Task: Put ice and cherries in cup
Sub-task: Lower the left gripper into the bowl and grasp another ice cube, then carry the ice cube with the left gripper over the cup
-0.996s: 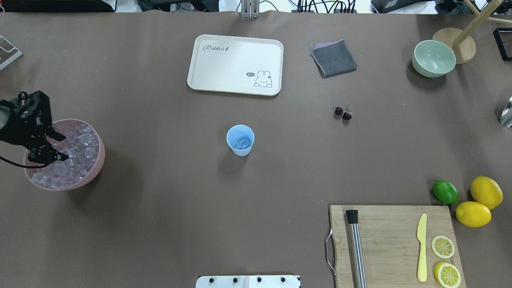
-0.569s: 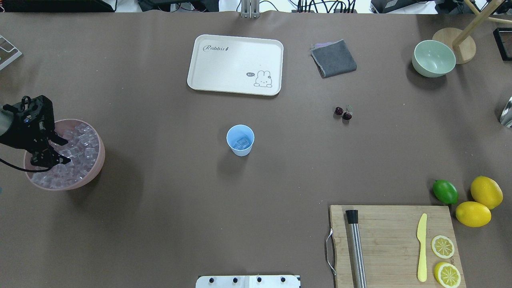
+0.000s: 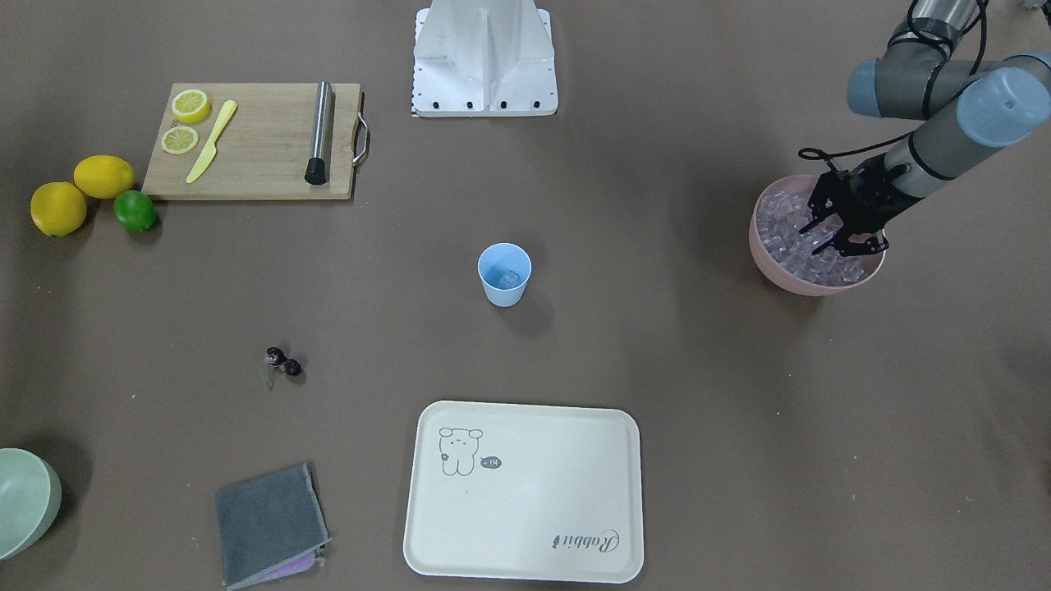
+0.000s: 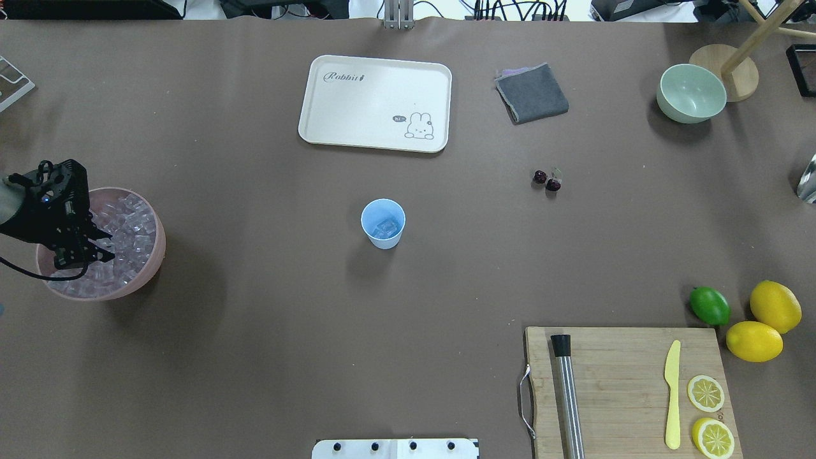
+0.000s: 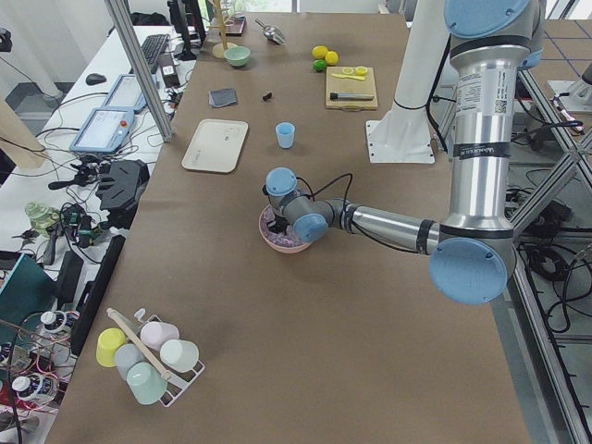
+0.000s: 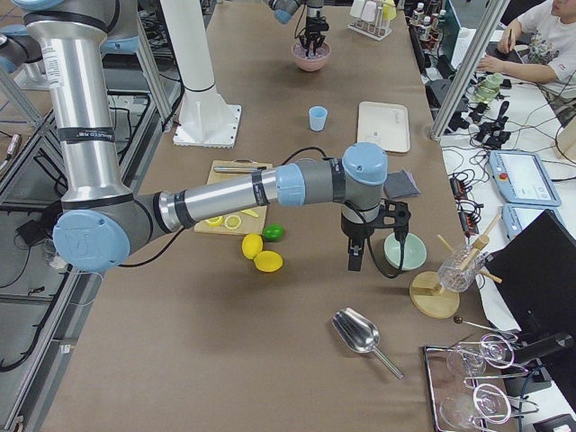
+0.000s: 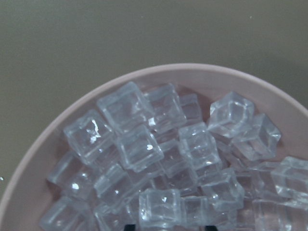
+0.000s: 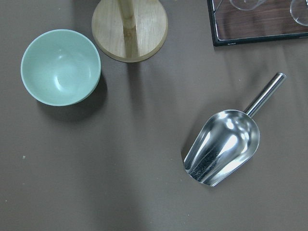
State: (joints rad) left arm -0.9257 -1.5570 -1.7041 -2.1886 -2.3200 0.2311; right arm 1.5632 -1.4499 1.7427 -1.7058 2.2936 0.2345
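Ice cubes (image 3: pixel 788 226), small, clear and too many to count, fill one round pink bowl (image 3: pixel 768 267) at the table's end on the robot's left in the front-facing view. The left gripper (image 3: pixel 825 238) reaches into them with its black fingers closed on a cube. One small light blue plastic cup (image 3: pixel 504 289) stands mid-table, well apart from that bowl, with ice in it. Two dark red cherries (image 3: pixel 283 362), joined on a pale stem, lie on the brown table cover apart from the cup. One cream rectangular tray (image 3: pixel 525 525) carries the word "Rabbit", a rabbit drawing and a small bubble reading "hi".

Overhead, one wooden cutting board (image 4: pixel 612 370) bears one steel rod with a black tip (image 4: pixel 567 395), one yellow plastic knife (image 4: pixel 672 395) and two lemon slices (image 4: pixel 706 393). Just beside it lie two whole lemons (image 4: pixel 775 306) and one green lime (image 4: pixel 709 305). One folded grey cloth (image 4: pixel 532 94) and one pale green bowl (image 4: pixel 692 92) sit farther off.

From the right end, the right gripper (image 6: pixel 354 261) hovers near the green bowl; its fingers are wide apart.

At the left wrist camera's bottom edge, two dark fingertips (image 7: pixel 128 228) stand apart with a cube between them.

The right wrist camera shows one steel scoop (image 8: pixel 224 147) and one round wooden stand base (image 8: pixel 130 29).
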